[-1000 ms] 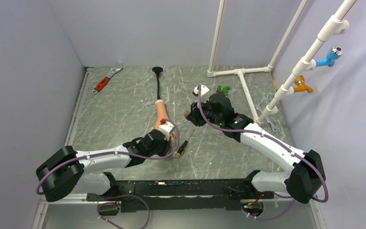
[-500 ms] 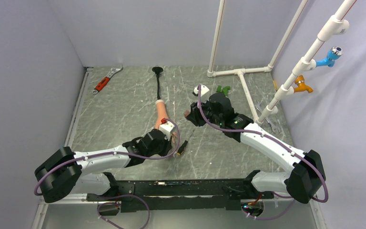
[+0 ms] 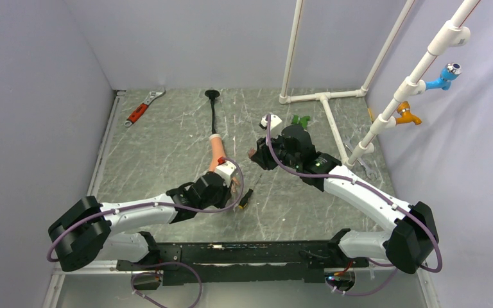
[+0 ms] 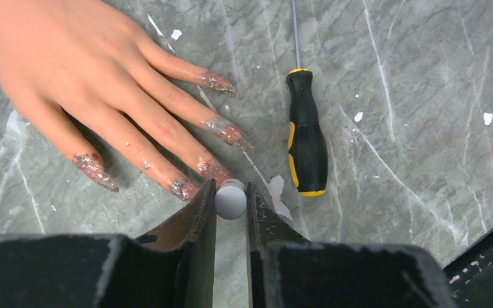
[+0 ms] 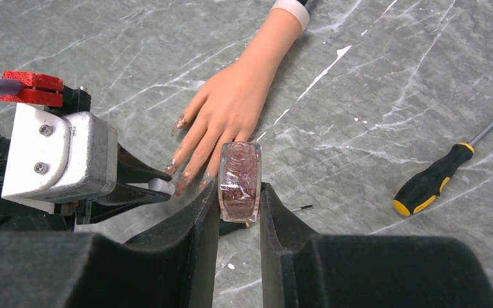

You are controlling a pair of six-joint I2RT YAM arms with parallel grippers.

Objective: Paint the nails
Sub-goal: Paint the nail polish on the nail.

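The peach mannequin hand lies palm down on the grey marble table. Its nails carry glittery pinkish polish, and the thumb nail does too. My left gripper is shut on the round white cap of the polish brush, right at the tips of the middle fingers. From the right wrist view that same cap sits against a fingertip. My right gripper is shut on the clear polish bottle of pink glitter, held above the table just right of the hand.
A black-and-yellow screwdriver lies just right of the fingers. The hand's black stalk runs to the back. A red-handled wrench lies back left. A white pipe frame with blue and orange taps stands back right.
My left gripper has crept slightly along the fingertips with the brush. The right arm and bottle have stayed still.
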